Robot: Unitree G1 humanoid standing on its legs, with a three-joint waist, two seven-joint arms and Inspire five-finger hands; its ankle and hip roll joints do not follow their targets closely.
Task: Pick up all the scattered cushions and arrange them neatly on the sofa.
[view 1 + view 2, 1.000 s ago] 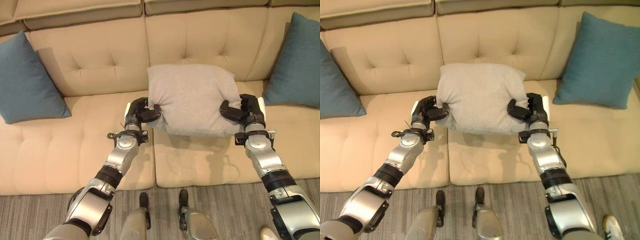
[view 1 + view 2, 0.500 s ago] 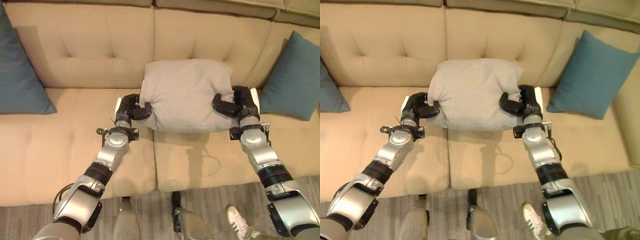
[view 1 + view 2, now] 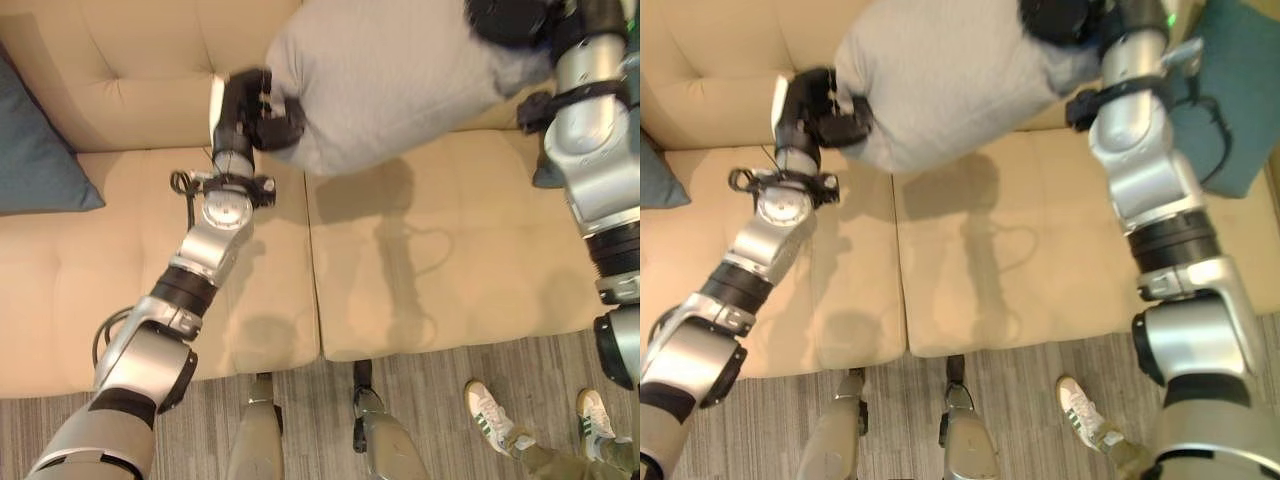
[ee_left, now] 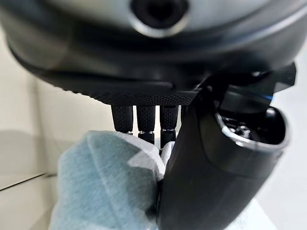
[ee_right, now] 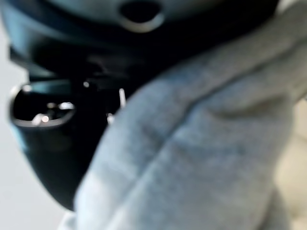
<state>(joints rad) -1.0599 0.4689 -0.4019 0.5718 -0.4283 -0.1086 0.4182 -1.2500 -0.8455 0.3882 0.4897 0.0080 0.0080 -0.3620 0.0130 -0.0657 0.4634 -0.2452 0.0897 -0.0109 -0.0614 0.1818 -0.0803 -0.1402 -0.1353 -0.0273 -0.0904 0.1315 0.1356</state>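
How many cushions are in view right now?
3: the grey cushion held between both hands above the seat; one blue cushion at the sofa's left; another blue cushion at its right. Others may be out of view.

Both hands grip a grey cushion (image 3: 385, 75) above the sofa (image 3: 420, 260): left hand (image 3: 255, 110) at one end, right hand (image 3: 510, 20) opposite.

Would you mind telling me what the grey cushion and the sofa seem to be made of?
The grey cushion looks like soft matte woven or knit fabric over a squashy filling: it dents where the left robot hand and right robot hand pinch it. The sofa looks like smooth beige upholstery, perhaps leather or faux leather, with tufted dimples and a faint sheen.
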